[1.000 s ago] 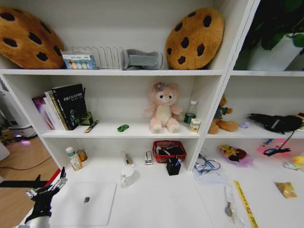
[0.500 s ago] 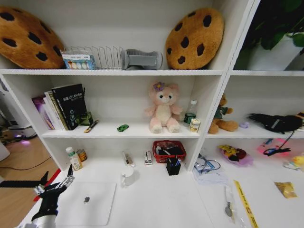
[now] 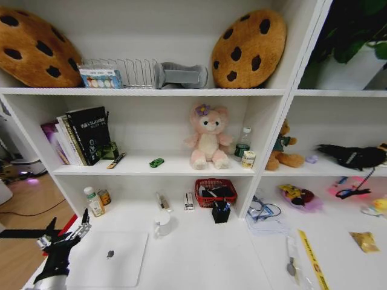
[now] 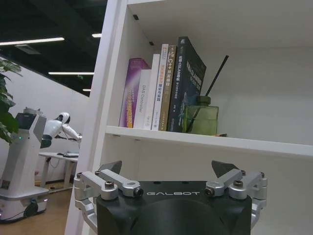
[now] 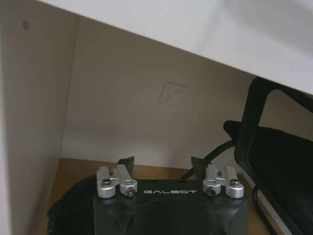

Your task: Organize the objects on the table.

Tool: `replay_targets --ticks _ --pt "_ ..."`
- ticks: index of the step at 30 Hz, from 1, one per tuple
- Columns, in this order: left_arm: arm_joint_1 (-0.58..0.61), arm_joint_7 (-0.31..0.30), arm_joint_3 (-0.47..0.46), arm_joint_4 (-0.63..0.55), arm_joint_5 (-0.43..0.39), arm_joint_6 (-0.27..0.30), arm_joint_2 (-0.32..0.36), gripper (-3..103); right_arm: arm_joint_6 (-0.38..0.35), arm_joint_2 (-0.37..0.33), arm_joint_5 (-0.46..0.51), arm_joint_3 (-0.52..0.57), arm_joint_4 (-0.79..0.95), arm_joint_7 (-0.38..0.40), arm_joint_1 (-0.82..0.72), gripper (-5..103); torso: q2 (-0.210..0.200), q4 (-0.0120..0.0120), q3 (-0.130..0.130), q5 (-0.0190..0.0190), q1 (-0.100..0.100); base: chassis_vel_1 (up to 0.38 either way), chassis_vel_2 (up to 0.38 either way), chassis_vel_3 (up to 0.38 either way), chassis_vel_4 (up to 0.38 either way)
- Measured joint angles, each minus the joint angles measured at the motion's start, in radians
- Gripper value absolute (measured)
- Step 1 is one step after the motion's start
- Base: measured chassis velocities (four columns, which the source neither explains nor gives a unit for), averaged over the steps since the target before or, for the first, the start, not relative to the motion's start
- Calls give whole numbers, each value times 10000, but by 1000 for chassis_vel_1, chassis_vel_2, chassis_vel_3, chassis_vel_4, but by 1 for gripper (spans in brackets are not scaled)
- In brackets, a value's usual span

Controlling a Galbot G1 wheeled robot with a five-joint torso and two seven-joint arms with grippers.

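Head view: high, facing forward and down at white shelving and the table (image 3: 199, 254); wide, mid-range.
Left wrist view: low by the desk's left end, facing up past the left gripper (image 4: 167, 171), jaws apart; close on the books (image 4: 161, 88).
Right wrist view: under the desk, facing a wall socket (image 5: 172, 93) past the right gripper (image 5: 162, 166), jaws apart.
Shared: books (image 3: 81, 136) show in head and left wrist views.

GALBOT in pale letters on the black housing of the left claw (image 4: 166, 175), the same GALBOT on the right claw (image 5: 163, 164), book spines (image 4: 164, 88) on the shelf carrying print, probably titles, too small to read
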Motion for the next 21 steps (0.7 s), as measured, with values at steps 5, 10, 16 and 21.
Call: replay_targets --ticks 5,10,16,21 --pt "-78 28 60 88 7 -29 -24 100 435 218 -158 145 941 -113 -1261 85 0 -4 0 -1 0 0 0 0 0" --pt "-115 32 78 113 6 -44 -47 100 809 310 -372 215 1355 24 -1760 99 0 -6 0 0 0 0 0 0 0" --pt "-137 119 137 262 16 -166 -241 100 1278 561 -788 405 2853 431 -3313 100 1 0 0 -1 0 0 0 0 0" --pt "-204 -61 -105 576 -76 -341 -285 100 1302 1131 -964 710 4531 869 -5153 100 1 -4 -1 3 0 0 0 0 0"
